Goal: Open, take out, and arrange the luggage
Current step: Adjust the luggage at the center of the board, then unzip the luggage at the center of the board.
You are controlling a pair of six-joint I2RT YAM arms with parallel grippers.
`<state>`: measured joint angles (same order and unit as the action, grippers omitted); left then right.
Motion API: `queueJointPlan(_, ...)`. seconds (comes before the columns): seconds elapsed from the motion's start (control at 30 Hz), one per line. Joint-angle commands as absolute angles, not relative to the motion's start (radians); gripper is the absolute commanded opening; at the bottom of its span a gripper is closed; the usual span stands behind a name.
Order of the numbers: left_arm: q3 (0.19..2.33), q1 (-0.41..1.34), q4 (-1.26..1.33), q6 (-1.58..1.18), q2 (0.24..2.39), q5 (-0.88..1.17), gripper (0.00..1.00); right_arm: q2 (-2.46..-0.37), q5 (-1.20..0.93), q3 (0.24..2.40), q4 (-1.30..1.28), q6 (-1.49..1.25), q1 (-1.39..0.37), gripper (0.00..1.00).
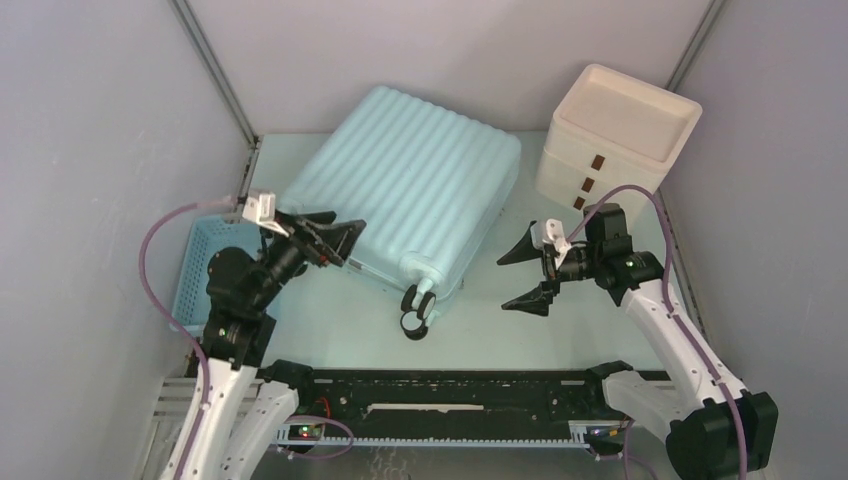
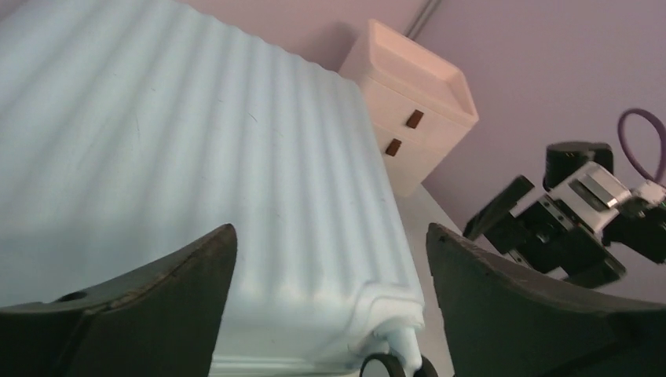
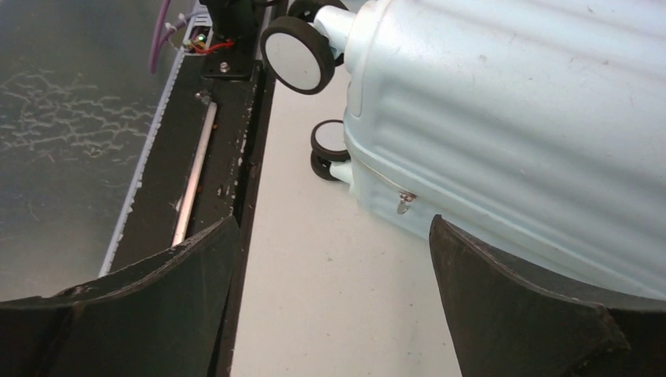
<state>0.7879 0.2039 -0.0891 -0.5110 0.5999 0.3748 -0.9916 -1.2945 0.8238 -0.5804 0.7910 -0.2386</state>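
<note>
The luggage is a pale mint-blue ribbed suitcase lying flat and closed at the middle back of the table, with its wheels toward the arms. My left gripper hovers open at its near left edge; the left wrist view looks across the ribbed shell, and the left gripper holds nothing. My right gripper is open over bare table, right of the wheeled corner. In the right wrist view the suitcase side, a zip pull and two wheels lie beyond the empty right gripper.
A blue slatted basket sits at the left table edge behind the left arm. A cream-white box with brown drawer tabs stands at the back right, close to the suitcase. The black rail runs along the near edge. Grey walls enclose the table.
</note>
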Motion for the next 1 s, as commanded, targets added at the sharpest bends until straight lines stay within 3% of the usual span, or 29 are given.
queueJointPlan(0.0, 0.674, 0.233, -0.054, -0.590, 0.470, 0.401, 0.99, -0.993, -1.320, 0.829, -0.619, 0.906, -0.215, 1.00)
queueJointPlan(0.27, 0.514, 0.341, -0.054, -0.672, 0.290, 0.339, 1.00, -1.050, -1.268, 0.830, -0.643, 0.940, -0.208, 1.00)
queueJointPlan(0.5, 0.417, 0.545, -0.053, -0.595, 0.278, 0.174, 1.00, -1.109, -1.258, 0.830, -0.642, 0.936, -0.198, 1.00)
queueJointPlan(0.97, 0.565, 0.802, -0.112, -0.353, 0.364, -0.210, 1.00, -1.188, -1.044, 0.793, -0.400, 0.654, -0.274, 1.00)
